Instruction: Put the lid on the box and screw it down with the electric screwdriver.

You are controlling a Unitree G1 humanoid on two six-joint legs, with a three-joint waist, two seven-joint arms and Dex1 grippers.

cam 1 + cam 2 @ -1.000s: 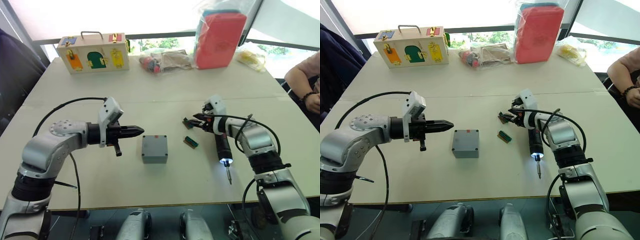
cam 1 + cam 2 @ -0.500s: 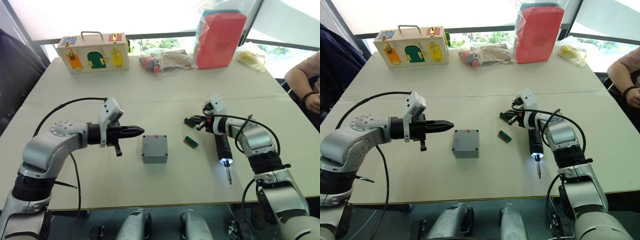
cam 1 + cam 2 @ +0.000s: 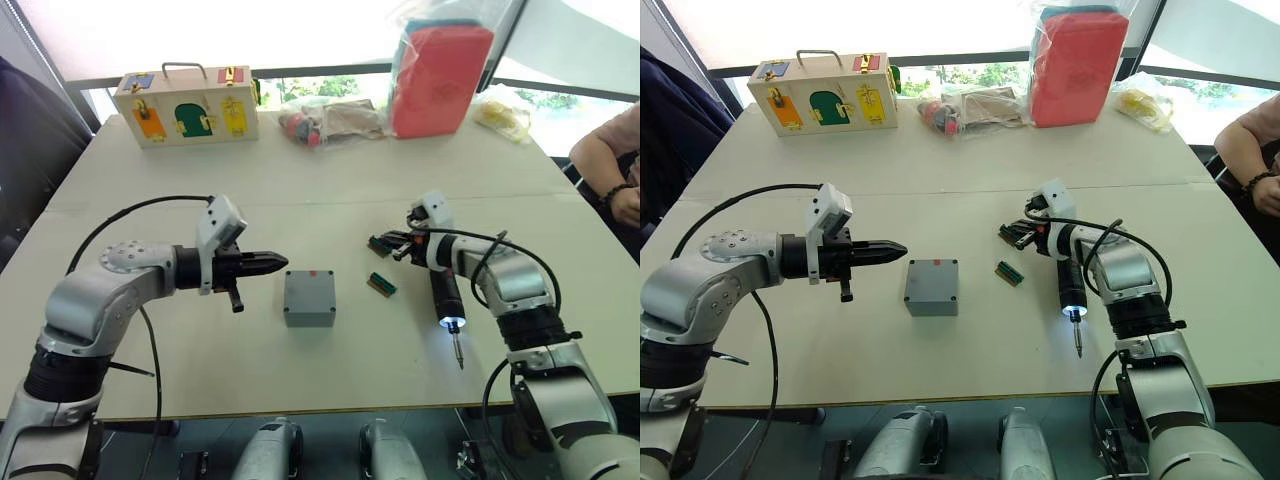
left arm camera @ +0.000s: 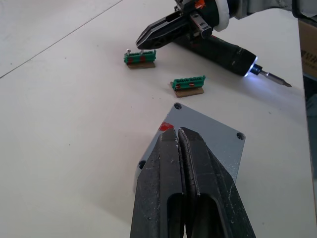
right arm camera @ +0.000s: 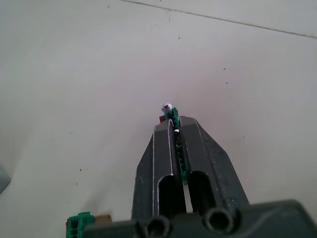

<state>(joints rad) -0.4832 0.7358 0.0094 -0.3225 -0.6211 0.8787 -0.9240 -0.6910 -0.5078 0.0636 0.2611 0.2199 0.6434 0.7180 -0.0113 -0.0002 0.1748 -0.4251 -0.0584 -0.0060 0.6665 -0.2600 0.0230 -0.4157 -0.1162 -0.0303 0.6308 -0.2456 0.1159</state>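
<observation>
right tool (image 3: 386, 243) | now pinching small screw in green block (image 3: 379, 241) | slightly shifted since 1.0 s ago

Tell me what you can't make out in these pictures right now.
- Lid: left wrist view, near corner hidden by the left end effector; screws in the holes too small to tell.
- Green block: right wrist view, mostly hidden behind the shut right end effector.
- Screwdriver: eye views, rear end hidden under the right arm.
- Person: cut off by the right edge.

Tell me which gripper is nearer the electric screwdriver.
Right. The right gripper sits just beyond the electric screwdriver's rear end; the left gripper hovers across the box from it.
</observation>
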